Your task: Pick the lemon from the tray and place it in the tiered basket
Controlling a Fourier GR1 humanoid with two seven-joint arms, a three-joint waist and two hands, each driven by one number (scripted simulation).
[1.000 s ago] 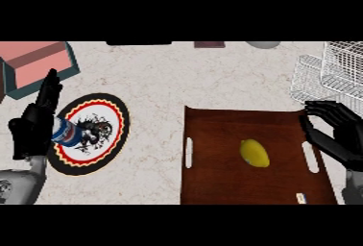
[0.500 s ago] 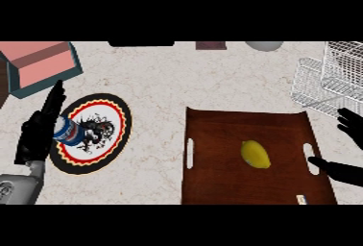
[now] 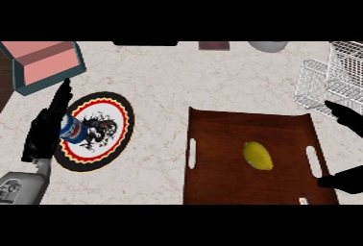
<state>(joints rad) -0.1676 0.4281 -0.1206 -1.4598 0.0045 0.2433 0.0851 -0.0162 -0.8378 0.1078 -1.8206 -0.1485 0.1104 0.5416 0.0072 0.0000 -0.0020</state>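
Resting on tray (image 3: 220,185), lemon (image 3: 258,155) clear of its rims, right hand (image 3: 345,116) spread open at right edge, left hand (image 3: 44,134) open.

My left hand (image 3: 44,133) rested open at the left, fingers straight and pointing forward. At the right edge my right hand (image 3: 346,116) was spread wide open.

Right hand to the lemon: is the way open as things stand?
Probably yes. The right hand shows open at the right edge of the tray, and the lemon lies alone on the tray beside it, with nothing standing between them.
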